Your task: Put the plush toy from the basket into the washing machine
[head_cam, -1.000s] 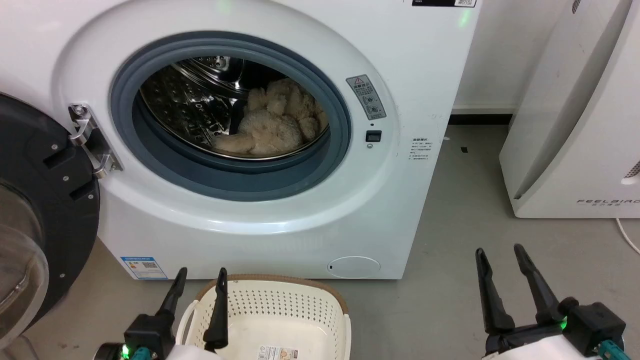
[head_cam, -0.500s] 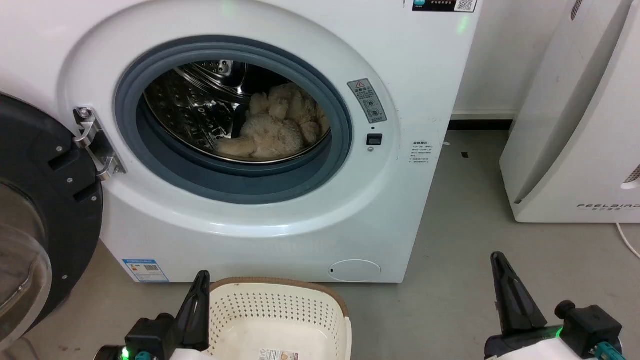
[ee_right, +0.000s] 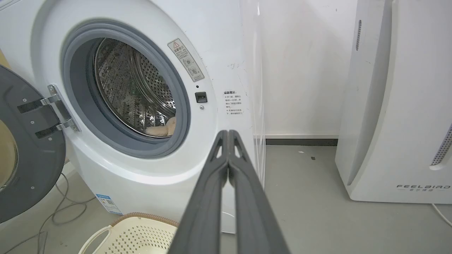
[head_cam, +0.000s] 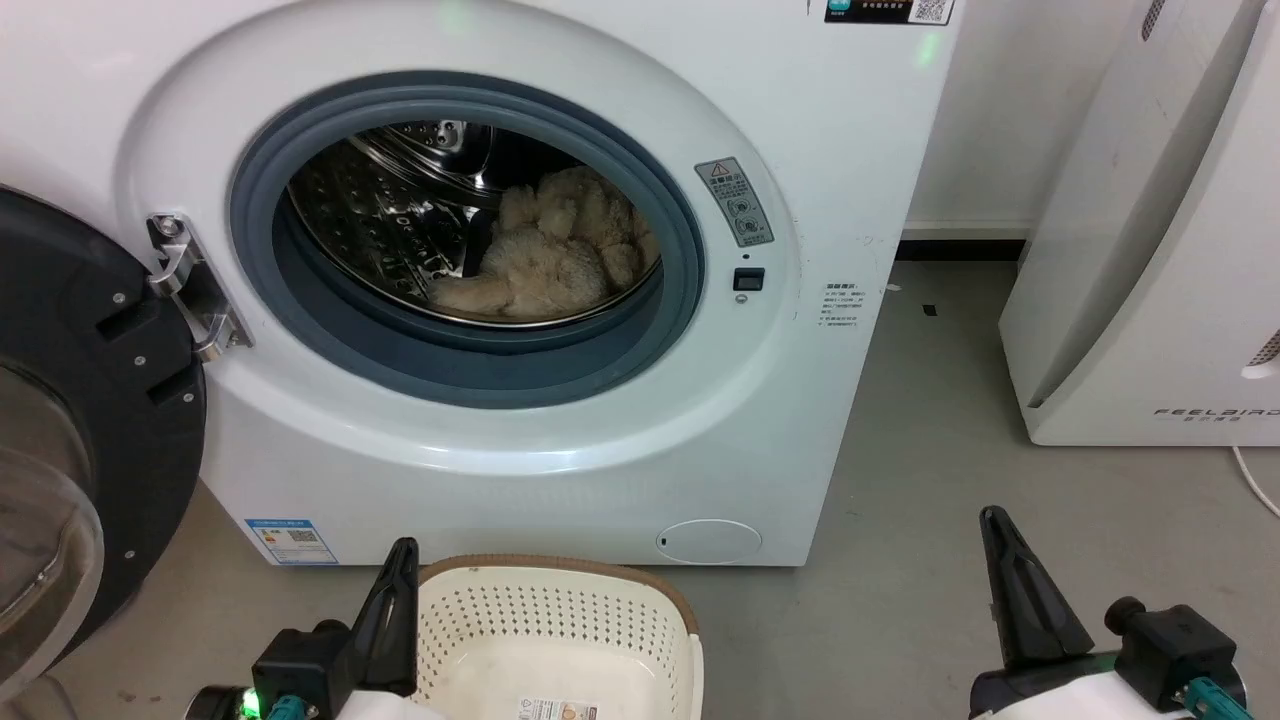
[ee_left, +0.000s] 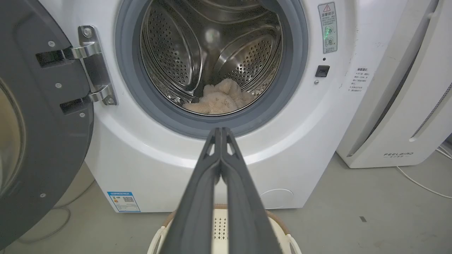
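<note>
The cream-beige plush toy (head_cam: pixel 555 250) lies inside the steel drum of the white washing machine (head_cam: pixel 830 150), low in the porthole; it also shows in the left wrist view (ee_left: pixel 219 100). The black-framed door (head_cam: pixel 70 420) hangs wide open at the left. On the floor in front stands the cream perforated basket (head_cam: pixel 560 625) with only a barcode sticker inside. My left gripper (head_cam: pixel 405 555) is shut beside the basket's left rim, its fingertips (ee_left: pixel 220 131) pressed together. My right gripper (head_cam: pixel 995 520) is shut over bare floor at the lower right, holding nothing.
A white appliance marked FEELBIRD (head_cam: pixel 1150 250) stands to the right of the washer, with a white cable (head_cam: pixel 1255 475) on the grey floor beside it. Cables (ee_right: pixel 60 211) lie on the floor under the open door.
Both grippers went from open to shut about half a second ago and have stayed shut. The camera tilted slightly then. The plush toy in the drum has not moved.
</note>
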{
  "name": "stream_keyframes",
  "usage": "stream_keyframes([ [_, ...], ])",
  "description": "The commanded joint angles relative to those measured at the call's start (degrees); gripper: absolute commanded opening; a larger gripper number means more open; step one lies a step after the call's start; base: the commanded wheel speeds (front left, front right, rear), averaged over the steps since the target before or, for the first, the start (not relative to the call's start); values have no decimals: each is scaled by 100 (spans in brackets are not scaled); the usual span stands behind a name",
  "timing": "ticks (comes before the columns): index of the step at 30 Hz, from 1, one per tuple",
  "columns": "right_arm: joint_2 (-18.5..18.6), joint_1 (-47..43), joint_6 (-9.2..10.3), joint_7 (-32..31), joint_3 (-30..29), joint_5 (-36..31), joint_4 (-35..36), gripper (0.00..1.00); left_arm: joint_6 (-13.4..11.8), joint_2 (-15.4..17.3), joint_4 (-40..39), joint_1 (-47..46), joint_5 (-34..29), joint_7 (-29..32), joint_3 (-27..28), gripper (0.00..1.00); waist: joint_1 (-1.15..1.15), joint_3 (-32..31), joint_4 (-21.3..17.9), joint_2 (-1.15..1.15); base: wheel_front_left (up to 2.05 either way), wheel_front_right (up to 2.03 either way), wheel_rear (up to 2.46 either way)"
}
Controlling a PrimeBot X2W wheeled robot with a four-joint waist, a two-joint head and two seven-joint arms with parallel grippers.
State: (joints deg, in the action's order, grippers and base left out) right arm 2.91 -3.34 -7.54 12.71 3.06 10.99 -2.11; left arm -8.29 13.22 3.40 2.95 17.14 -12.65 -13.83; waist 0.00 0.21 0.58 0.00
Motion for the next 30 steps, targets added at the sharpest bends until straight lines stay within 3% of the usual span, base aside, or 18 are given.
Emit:
stream_keyframes([
  [1,0,49,1,-27,-16,-73,25,0,37,-43,-38,-44,-83,23,52,0,0,0,-1,0,0,0,0],
  [30,-1,127,2,-367,-95,-354,76,0,254,-314,-121,-113,-529,363,416,0,0,-6,-16,0,0,0,0],
])
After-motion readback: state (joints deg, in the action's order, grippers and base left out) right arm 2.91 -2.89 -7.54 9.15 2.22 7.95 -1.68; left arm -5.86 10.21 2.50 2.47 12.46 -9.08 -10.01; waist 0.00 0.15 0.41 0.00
